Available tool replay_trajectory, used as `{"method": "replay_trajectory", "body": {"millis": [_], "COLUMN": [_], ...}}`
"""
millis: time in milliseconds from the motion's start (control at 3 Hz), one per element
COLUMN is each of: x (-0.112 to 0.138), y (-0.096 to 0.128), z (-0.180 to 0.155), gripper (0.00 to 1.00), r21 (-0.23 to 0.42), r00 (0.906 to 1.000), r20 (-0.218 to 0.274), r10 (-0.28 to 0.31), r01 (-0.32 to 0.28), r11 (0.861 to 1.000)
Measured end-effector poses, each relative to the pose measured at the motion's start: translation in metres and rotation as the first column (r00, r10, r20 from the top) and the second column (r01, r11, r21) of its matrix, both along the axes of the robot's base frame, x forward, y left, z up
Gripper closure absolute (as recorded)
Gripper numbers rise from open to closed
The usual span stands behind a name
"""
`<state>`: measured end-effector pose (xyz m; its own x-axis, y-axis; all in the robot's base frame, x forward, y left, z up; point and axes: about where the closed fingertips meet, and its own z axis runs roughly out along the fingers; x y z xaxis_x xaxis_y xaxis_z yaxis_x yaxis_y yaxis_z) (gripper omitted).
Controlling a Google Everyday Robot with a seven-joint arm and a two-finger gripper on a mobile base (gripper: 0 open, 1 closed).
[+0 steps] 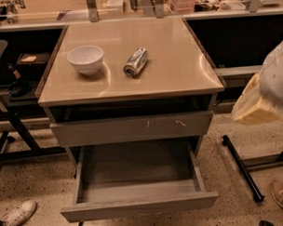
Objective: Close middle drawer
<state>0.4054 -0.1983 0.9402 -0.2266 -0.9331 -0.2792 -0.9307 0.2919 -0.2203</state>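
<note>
Middle drawer (137,205): pulled well out of the cabinet, grey interior exposed, plain front facing the camera. Directly above the drawer, set further back: the scratched drawer front (132,129). Higher still: the tan worktop (177,62), with a white bowl (85,59) above the drawer's left half and a metal can (135,62) lying on its side above its middle. Up and right of the drawer, well apart from it: my end effector (260,99), a pale shape at the edge. I cannot tell whether it is released or clenched.
</note>
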Motion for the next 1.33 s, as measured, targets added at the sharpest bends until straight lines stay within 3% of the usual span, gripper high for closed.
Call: {"method": "replay_trajectory", "body": {"millis": [333, 667, 1000, 1333], "x": [-0.023, -0.044, -0.044, -0.054], "y": [0.01, 0.008, 0.008, 0.016], "z": [-0.072, -0.106, -0.106, -0.147], "gripper": [1.0, 1.0, 1.0, 1.0], "r21": [0.01, -0.008, -0.008, 0.03], "r00": [0.9954, 0.9857, 0.9856, 0.974], "r20": [-0.095, -0.169, -0.169, -0.226], "r10": [-0.011, -0.008, -0.008, 0.006], "r01": [0.012, 0.007, 0.007, 0.0], "r11": [1.0, 1.0, 1.0, 1.0]}}
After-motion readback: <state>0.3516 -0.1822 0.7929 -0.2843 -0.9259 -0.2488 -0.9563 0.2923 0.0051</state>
